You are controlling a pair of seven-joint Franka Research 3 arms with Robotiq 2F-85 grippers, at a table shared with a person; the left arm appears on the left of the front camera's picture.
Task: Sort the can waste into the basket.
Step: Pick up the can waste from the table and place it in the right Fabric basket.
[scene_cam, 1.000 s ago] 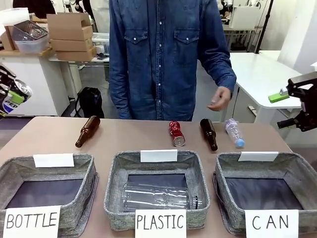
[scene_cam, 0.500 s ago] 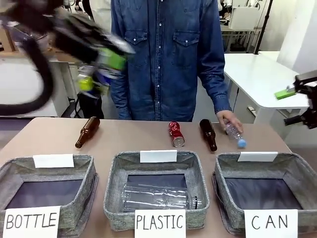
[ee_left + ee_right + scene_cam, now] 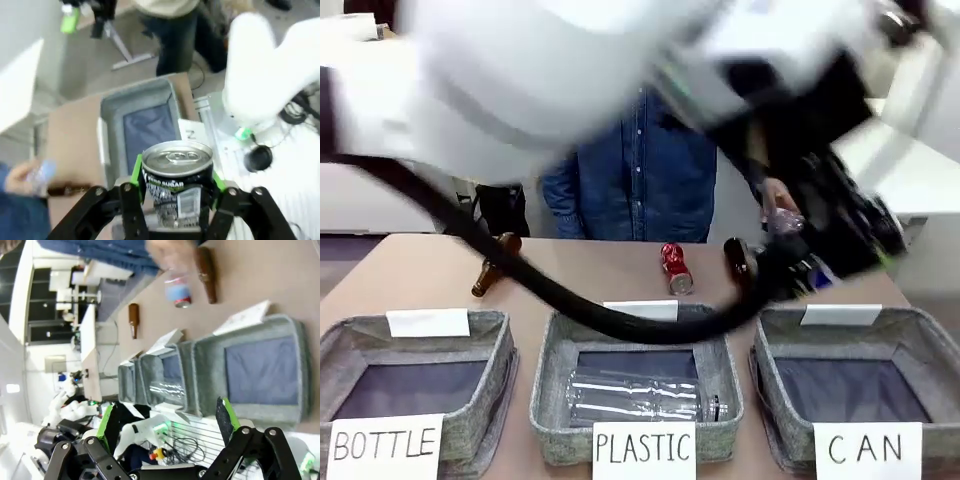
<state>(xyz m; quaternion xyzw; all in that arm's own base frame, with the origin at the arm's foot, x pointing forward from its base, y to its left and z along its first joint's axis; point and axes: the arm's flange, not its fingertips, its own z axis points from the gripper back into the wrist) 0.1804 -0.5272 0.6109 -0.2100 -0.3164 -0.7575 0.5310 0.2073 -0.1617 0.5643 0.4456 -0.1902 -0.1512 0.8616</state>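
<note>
Left fingers (image 3: 131, 202) grip the grey can (image 3: 176, 156); centre it above the right basket (image 3: 135, 92) before releasing. Right fingers (image 3: 225, 422) spread apart, empty.

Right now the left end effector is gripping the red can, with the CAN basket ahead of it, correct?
Not quite. The left wrist view shows the left end effector gripping the silver can with dark print, not the red one. The red can lies on the table in the front view. The CAN basket is ahead of it, as you said.

Glossy metal can (image 3: 176, 172), matt woven-cloth basket (image 3: 136, 95).
</note>
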